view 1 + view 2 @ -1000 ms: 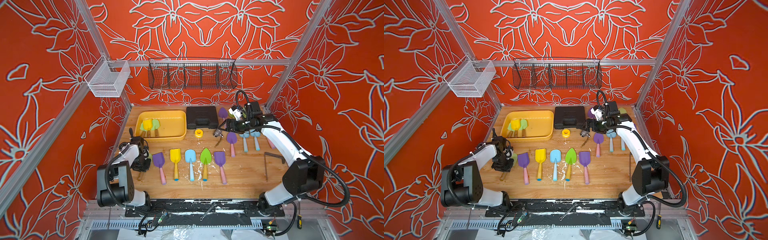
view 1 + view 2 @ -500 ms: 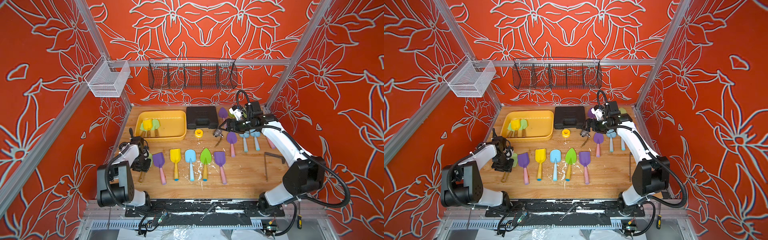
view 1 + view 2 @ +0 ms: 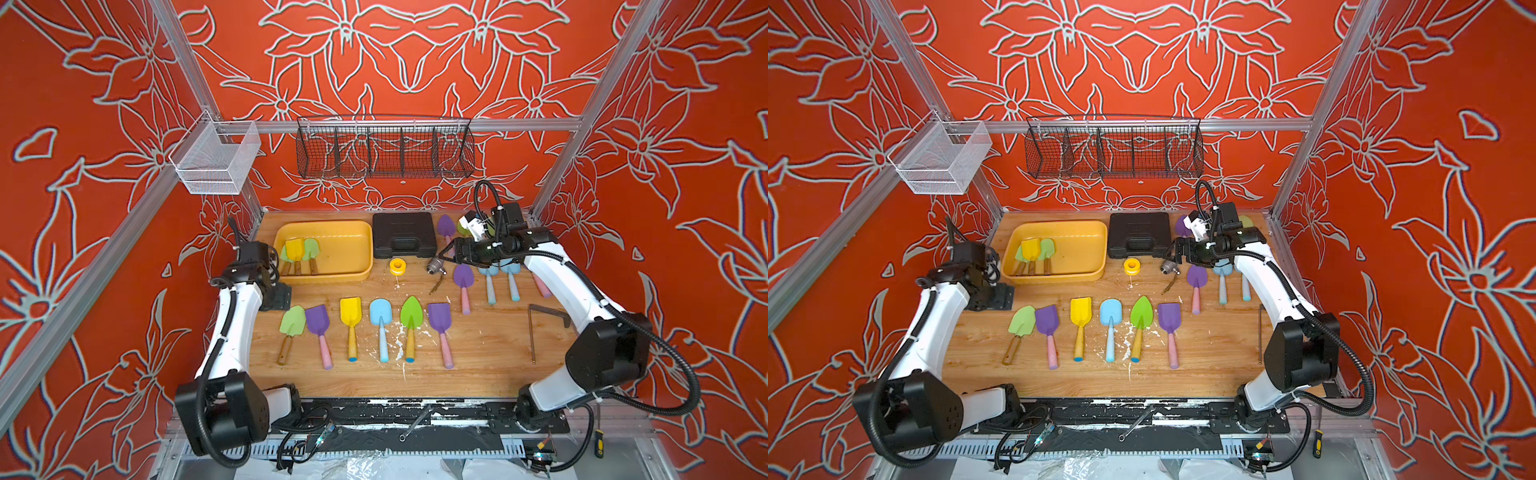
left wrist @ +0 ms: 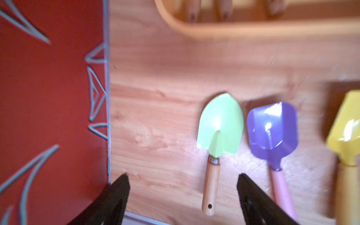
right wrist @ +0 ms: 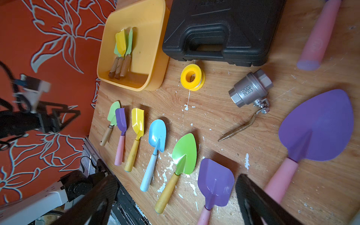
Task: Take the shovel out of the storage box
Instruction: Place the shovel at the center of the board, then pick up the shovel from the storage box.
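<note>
Enclosure walls [image 3: 386, 54]: orange-red, grey-white flower outlines, on three sides in both top views. Aluminium rails [image 3: 519, 124] frame corners and back. Black wire basket [image 3: 384, 147] hangs upper centre; white mesh basket [image 3: 216, 160] upper left. Wooden tabletop [image 3: 478, 365], white-flecked, evenly lit.

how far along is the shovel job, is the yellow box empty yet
Not empty. Done: a light green shovel lies on the table outside the storage box. In hand: nothing, the left gripper is open near that shovel. Left: three shovels lie in the box.
</note>
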You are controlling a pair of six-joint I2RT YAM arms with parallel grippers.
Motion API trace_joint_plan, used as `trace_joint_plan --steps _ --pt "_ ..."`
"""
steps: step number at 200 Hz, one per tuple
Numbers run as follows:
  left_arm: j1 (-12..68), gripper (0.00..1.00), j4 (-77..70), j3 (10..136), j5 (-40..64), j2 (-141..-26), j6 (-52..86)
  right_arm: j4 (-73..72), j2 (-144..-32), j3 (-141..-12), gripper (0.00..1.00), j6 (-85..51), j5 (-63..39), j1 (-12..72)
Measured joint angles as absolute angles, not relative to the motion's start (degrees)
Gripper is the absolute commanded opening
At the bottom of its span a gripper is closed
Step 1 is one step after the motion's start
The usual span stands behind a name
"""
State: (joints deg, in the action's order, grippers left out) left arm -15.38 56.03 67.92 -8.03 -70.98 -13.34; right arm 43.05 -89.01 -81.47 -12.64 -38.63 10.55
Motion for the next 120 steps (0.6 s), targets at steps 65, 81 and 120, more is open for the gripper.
trace_joint_plan --steps 65,81,120 --pt "-7.77 0.8 59.0 96.44 -6.24 -83.4 -5.32 44.1 -89.03 -81.8 0.97 -12.64 -38.61 10.55" --pt "-5.82 0.77 62.46 103.37 -6.46 -92.33 -1.63 44.47 -89.14 -82.37 0.97 -12.67 -38.61 10.55" --pt "-3.44 0.69 72.34 122.5 -6.09 -116.27 6.31 44.75 -89.25 -83.24 0.97 -12.67 -38.61 10.55"
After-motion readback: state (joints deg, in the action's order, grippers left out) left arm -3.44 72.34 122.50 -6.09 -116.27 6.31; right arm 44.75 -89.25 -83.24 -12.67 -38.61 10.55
